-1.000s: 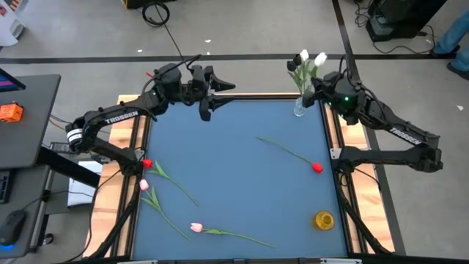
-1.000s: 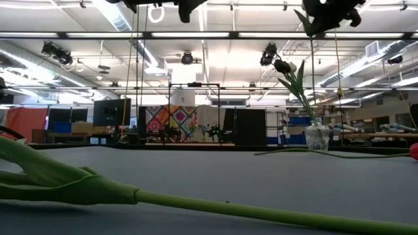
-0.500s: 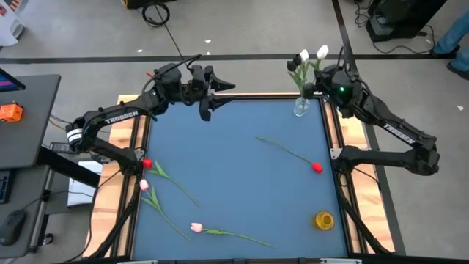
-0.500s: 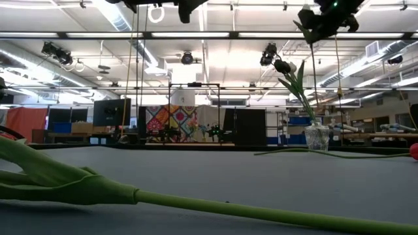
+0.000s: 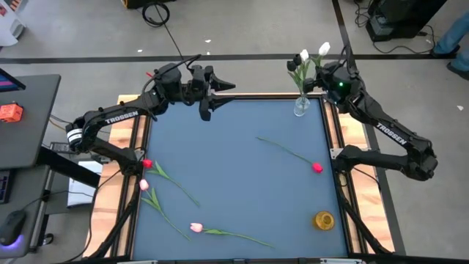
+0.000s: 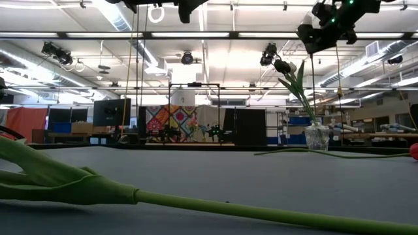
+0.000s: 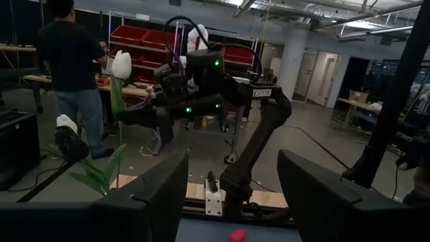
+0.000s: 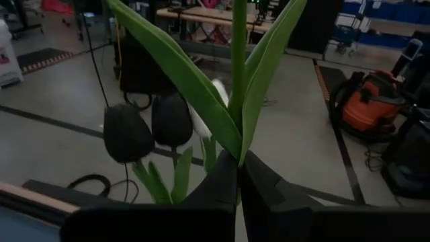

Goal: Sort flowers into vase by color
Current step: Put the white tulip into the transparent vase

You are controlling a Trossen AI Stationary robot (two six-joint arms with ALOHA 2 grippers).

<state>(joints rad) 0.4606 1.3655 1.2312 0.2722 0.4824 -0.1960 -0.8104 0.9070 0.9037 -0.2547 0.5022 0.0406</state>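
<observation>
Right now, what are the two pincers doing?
Left pincer: open, empty, above the table's far edge.
Right pincer: shut on a white tulip's stem, above the vase.

Right gripper [image 5: 322, 70] clamped shut, raised at table's far right corner. Left gripper [image 5: 220, 99] apparently spread wide, far edge.

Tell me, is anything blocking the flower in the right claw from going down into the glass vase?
Only the vase's own contents. The right gripper is shut on a white tulip by its stem, above the glass vase at the table's far right corner. Black tulips and another white one already crowd its mouth. The open left gripper waits far off.
</observation>
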